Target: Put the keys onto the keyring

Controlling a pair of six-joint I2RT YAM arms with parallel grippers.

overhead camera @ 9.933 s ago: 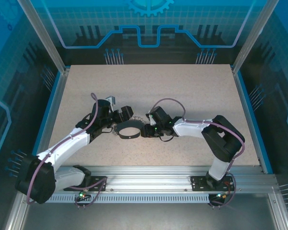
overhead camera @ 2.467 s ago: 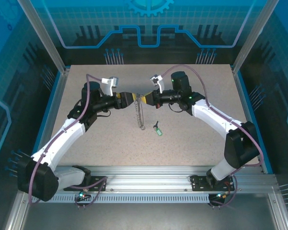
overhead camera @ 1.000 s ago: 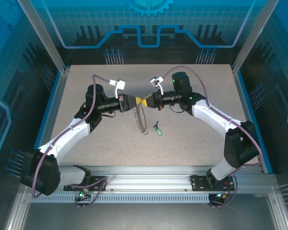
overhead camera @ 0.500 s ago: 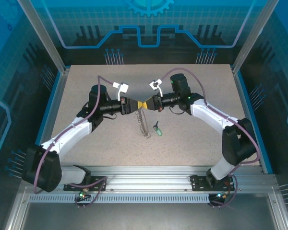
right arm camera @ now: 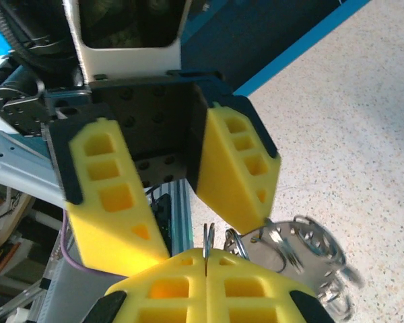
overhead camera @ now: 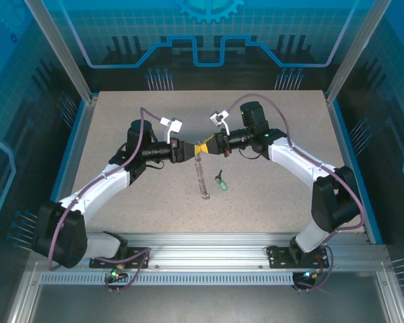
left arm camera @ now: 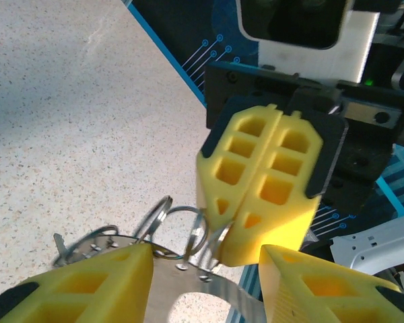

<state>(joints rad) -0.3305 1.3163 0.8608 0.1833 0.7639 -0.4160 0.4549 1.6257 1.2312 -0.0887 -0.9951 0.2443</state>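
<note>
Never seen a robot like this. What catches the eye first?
The left arm and right arm meet tip to tip over the middle of the table, the right one's yellow fingers pinched on a keyring that dangles like a chain. A small key with a green tag lies on the table beside it.

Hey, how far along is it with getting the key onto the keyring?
Done so far: the dark loop keyring with silvery links hangs from the shut right hand. In hand: the left hand, fingers apart, sits at the ring's top. Left: the tiny dark key with green tag lies on the speckled table, unthreaded.
</note>
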